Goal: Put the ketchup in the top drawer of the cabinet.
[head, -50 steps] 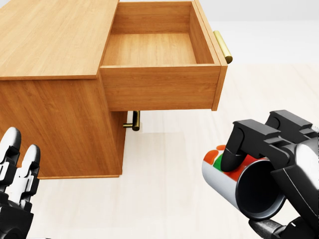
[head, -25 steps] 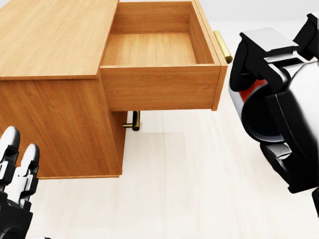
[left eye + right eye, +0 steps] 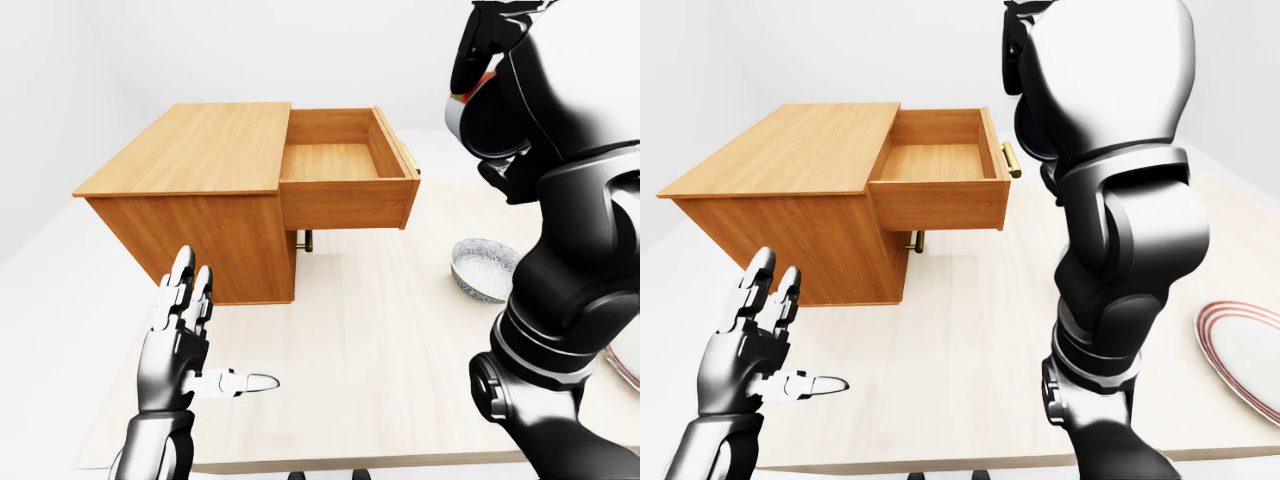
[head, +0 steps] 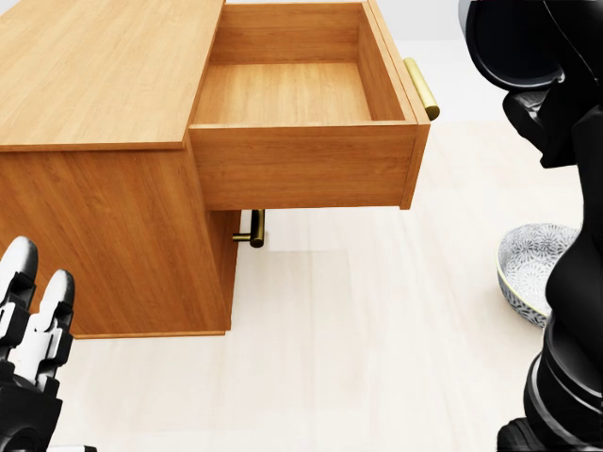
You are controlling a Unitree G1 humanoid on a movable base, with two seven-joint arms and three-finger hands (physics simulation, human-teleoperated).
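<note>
The ketchup bottle point(image 3: 459, 108), white with a red and green label, is in my right hand point(image 3: 476, 66), whose fingers are shut round it. The hand holds it high at the top right of the left-eye view, right of and above the open top drawer point(image 3: 340, 160) of the wooden cabinet point(image 3: 195, 150). The drawer point(image 4: 283, 94) is pulled out and empty, with a brass handle point(image 4: 421, 88) on its face. In the head view the hand and bottle show only as a dark shape at the top right. My left hand point(image 3: 187, 325) is open and empty at the lower left.
A patterned bowl point(image 4: 539, 268) sits on the pale table point(image 3: 380, 340) to the right, below my right arm. A red-rimmed plate point(image 3: 1248, 355) lies at the far right. A lower drawer's brass handle point(image 4: 254, 228) shows under the open drawer.
My right hand has lifted the ketchup from the lower right to the top right of the head view, uncovering the bowl. The left hand and cabinet have not moved.
</note>
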